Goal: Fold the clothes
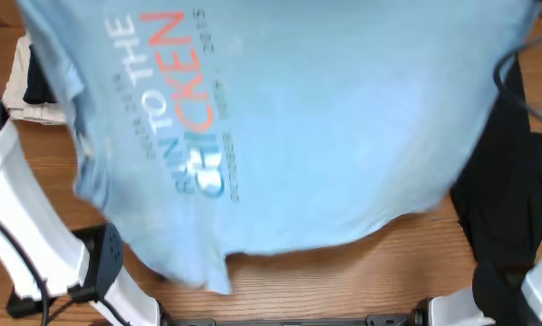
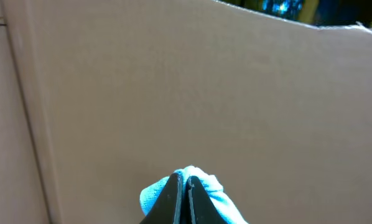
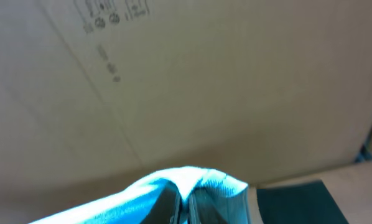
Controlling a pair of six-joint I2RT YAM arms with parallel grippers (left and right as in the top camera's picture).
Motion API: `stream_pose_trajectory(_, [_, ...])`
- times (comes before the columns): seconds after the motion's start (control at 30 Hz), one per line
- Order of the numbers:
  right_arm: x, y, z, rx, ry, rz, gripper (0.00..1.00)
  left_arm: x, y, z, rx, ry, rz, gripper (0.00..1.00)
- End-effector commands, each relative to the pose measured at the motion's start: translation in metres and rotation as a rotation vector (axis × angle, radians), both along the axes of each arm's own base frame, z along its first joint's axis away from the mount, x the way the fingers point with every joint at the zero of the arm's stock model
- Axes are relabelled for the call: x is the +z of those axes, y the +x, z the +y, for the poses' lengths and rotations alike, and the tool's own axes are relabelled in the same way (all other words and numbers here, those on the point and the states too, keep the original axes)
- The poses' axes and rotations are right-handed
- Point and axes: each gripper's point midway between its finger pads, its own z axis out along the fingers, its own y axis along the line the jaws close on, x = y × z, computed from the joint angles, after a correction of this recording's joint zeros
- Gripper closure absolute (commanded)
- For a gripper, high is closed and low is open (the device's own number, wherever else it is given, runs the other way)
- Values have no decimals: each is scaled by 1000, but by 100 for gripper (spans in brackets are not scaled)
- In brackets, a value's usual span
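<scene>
From overhead, the large light blue fabric T-shirt (image 1: 325,136) fills most of my view. It is lifted off the surface and spread wide close to the camera, and it looks blurred. Its white and red lettering runs sideways across the left part, and its loose lower edge hangs over the near half of the brown wooden table (image 1: 343,281). The top edge runs out of frame, so I cannot see from here where it is gripped.

Both wrist cameras look at a tan cardboard wall (image 2: 173,93). On the right wrist view it carries small printed symbols.

A long plain black garment (image 1: 511,199) lies crumpled at the right edge of the table, partly under the shirt's side. White arm links (image 1: 17,226) reach in from the lower left.

The left gripper (image 2: 184,182) has its dark jaws pressed together, with a small fold of the blue shirt pinched between them and bulging out on both sides. The right gripper (image 3: 186,200) is likewise clamped on a bunched edge of the same shirt, which drapes away to the left.

A small heap of white and dark cloth (image 1: 26,81) sits at the far left, beside the shirt.
</scene>
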Motion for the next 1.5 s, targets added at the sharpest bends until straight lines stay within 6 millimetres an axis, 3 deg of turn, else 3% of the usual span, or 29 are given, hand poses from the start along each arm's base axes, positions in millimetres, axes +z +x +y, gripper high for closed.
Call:
stream_pose_trajectory(0.0, [13,12,-9,-26,-19,-66,96,7,11,10,29,-22,-59,96])
stream_pose_trajectory(0.13, [31,23,-10,-28,-26,-154,96,20,20,12,25,-18,-135,96])
stream_pose_trajectory(0.33, [56,22,-10,-28,-36,-257,96,53,12,6,14,21,-271,96])
stream_pose_trajectory(0.43, [58,24,-10,-28,-38,-267,96,51,13,6,20,43,-259,96])
stream_pose_trajectory(0.57, [31,46,-12,-17,-27,-191,96,17,37,10,29,77,-134,96])
stream_pose_trajectory(0.67, [-2,67,-15,-17,-15,-101,96,-13,58,12,10,66,-43,96])
stream_pose_trajectory(0.83, [-58,97,-19,-18,5,50,96,-88,98,13,-40,23,171,96])
stream_pose_trajectory(0.97, [-103,110,-23,-20,18,177,96,-152,111,10,-77,-6,373,96])
stream_pose_trajectory(1.07, [-115,108,-24,-22,25,224,96,-168,106,9,-83,-24,440,96])
stream_pose_trajectory(1.2, [-118,92,-17,1,38,271,96,-171,87,-6,-148,-51,492,96])
stream_pose_trajectory(1.3, [-113,68,-6,42,57,304,96,-170,63,-16,-176,-70,540,96])
stream_pose_trajectory(1.47, [-98,13,10,87,78,352,96,-168,5,-28,-179,-99,640,96])
